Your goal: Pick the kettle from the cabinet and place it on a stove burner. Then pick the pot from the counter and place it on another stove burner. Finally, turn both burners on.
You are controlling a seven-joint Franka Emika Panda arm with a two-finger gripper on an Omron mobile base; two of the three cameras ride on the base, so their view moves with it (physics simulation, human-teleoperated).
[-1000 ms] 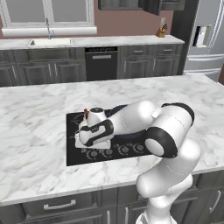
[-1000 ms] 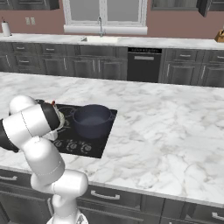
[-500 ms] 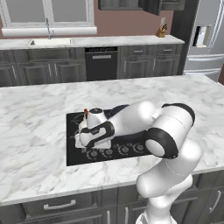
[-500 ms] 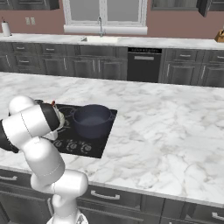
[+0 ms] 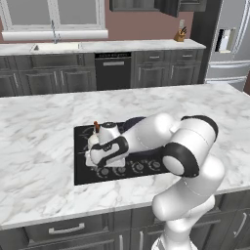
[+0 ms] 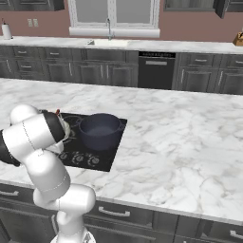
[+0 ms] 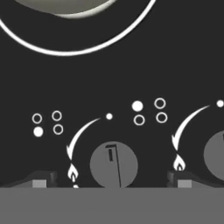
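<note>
Hand view: the gripper (image 7: 112,181) is held wide open and empty, its left tip (image 7: 40,180) and right tip (image 7: 184,179) set on either side of a round grey knob (image 7: 113,165) on the black cooktop (image 7: 109,78). A second knob (image 7: 216,155) is seen at the right edge, and a burner ring (image 7: 65,52) with the kettle's pale base (image 7: 70,8) inside it is seen at the top. From the left base camera, the kettle (image 5: 106,133) is seen standing on the cooktop's left side, just behind the hand (image 5: 110,151). From the right base camera, the pot (image 6: 99,131) is seen resting on a burner right of the arm, with marble counter (image 6: 190,142) stretching beyond.
</note>
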